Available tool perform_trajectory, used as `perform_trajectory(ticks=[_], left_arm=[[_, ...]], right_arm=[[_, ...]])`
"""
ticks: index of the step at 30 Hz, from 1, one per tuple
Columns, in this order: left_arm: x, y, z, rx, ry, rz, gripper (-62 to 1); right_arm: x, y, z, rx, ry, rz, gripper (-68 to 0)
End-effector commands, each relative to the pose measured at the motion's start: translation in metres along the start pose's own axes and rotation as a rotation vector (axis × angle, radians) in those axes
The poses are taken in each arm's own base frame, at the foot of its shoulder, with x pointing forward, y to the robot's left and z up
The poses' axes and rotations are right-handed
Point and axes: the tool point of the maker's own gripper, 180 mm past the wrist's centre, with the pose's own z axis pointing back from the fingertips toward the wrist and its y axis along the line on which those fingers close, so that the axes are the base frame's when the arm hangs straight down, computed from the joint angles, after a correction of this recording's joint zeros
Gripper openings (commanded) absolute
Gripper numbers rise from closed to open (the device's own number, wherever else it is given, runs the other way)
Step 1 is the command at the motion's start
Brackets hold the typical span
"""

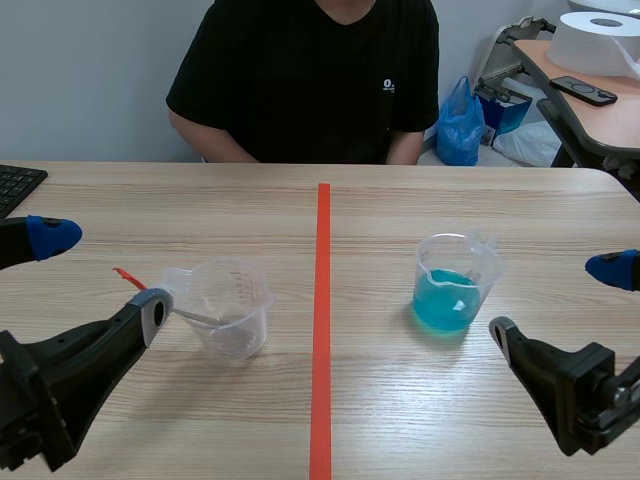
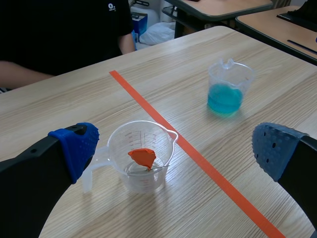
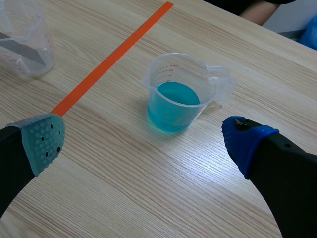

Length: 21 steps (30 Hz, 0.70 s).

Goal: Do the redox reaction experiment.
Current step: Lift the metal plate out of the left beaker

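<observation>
Office-type room set up as a makeshift lab bench. Wooden table marked with orange tape, keyboard at its edge, person seated across. Behind is a desk with a paper roll, a blue bag beside it, and a plain grey wall. On the table stand a clear cup and a blue-liquid cup, both plastic measuring cups.

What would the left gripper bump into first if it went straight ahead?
Probably the clear cup holding an orange-tipped tool. It sits just ahead of the open left gripper, roughly in line between its fingers, though depth is hard to judge.
</observation>
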Motion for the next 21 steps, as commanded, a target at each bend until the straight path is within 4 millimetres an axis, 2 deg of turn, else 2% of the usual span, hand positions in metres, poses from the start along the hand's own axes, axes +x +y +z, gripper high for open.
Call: perform_trajectory(ticks=[1,21], left_arm=[[0.0099,-0.0016,-0.0012,-0.001,-0.038,0.008,1.4],[0.0098,-0.0017,-0.0011,-0.001,-0.037,0.008,1.4]], right_arm=[[0.0106,0.0022,-0.0002,0.011,-0.036,0.003,0.4],[0.0105,0.0049,-0.0001,0.027,-0.035,0.003,0.4]])
